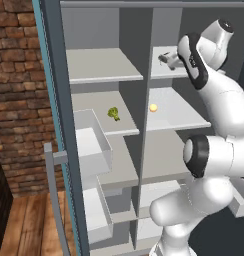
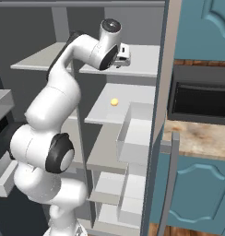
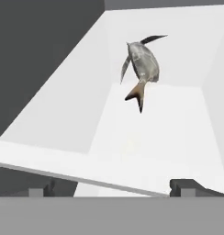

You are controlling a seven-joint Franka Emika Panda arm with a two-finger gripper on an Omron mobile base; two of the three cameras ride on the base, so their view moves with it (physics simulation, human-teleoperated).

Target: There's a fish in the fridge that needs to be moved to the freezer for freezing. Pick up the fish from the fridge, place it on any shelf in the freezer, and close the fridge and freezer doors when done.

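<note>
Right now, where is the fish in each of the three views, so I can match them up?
Left base view: the fish lies on the upper shelf right of the divider, partly behind the arm's wrist.
Right base view: I can't pick it out; the gripper covers that spot on the upper shelf.
Hand view: upper centre, tail nearest the camera, beyond the open fingertips.
Shared landmark: the small yellow ball one shelf below.

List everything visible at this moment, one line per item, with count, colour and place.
fish: one, dark grey, on the upper shelf of the fridge, ahead of the hand.
yellow ball: one, on the fridge shelf below.
broccoli: one, green, on a shelf in the freezer.
doors: two, slate grey, both open.
door bins: white, inside the left door.
brick wall: red-brown, left.
gripper: one, dark tips, open, at the shelf edge.
</note>
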